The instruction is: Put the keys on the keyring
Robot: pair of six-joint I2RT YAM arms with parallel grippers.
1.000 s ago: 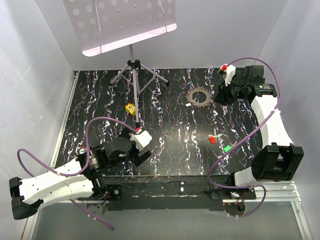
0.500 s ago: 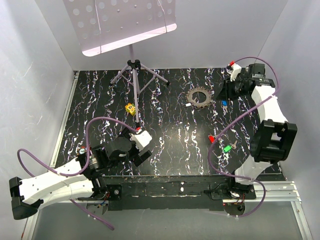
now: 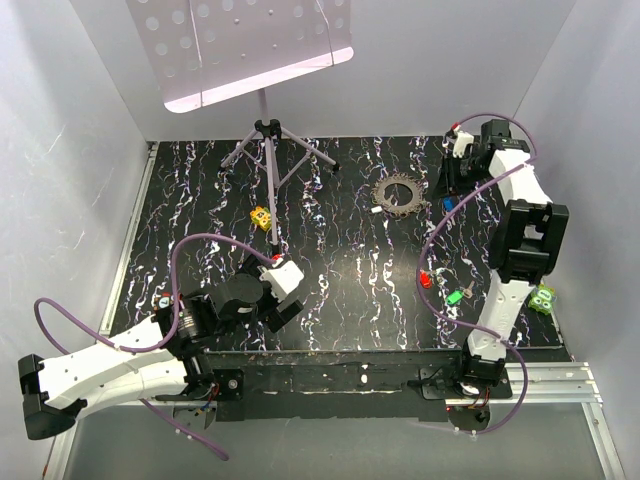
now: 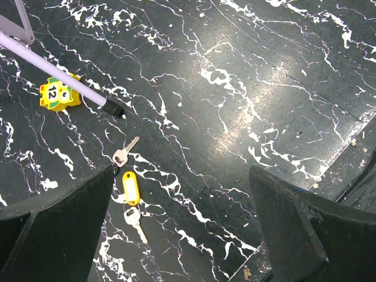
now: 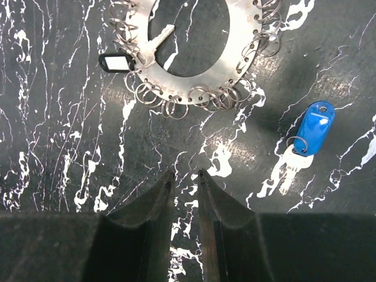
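The keyring (image 3: 399,194) is a flat metal disc edged with many small rings; in the right wrist view (image 5: 197,70) it carries a black-tagged key (image 5: 114,61). My right gripper (image 3: 447,180) (image 5: 184,174) hovers just right of it, jaws nearly together and empty. A blue-tagged key (image 5: 308,138) (image 3: 449,205) lies on the table beside it. A red key (image 3: 425,279) and a green key (image 3: 455,297) lie near the right arm. My left gripper (image 3: 272,290) (image 4: 181,176) is open and empty above a yellow-tagged key (image 4: 130,188), a silver key (image 4: 134,220) and a pale key (image 4: 124,153).
A music stand tripod (image 3: 265,130) stands at the back; one leg (image 4: 59,73) ends near the left gripper. A small yellow dotted block (image 3: 262,216) (image 4: 57,94) sits by that leg. A green block (image 3: 543,297) lies at the right edge. White walls enclose the table.
The right arm has folded back and upright, its elbow swinging toward the table. The blue-tagged key, hidden a second ago, now shows on the table. The left arm has not moved.
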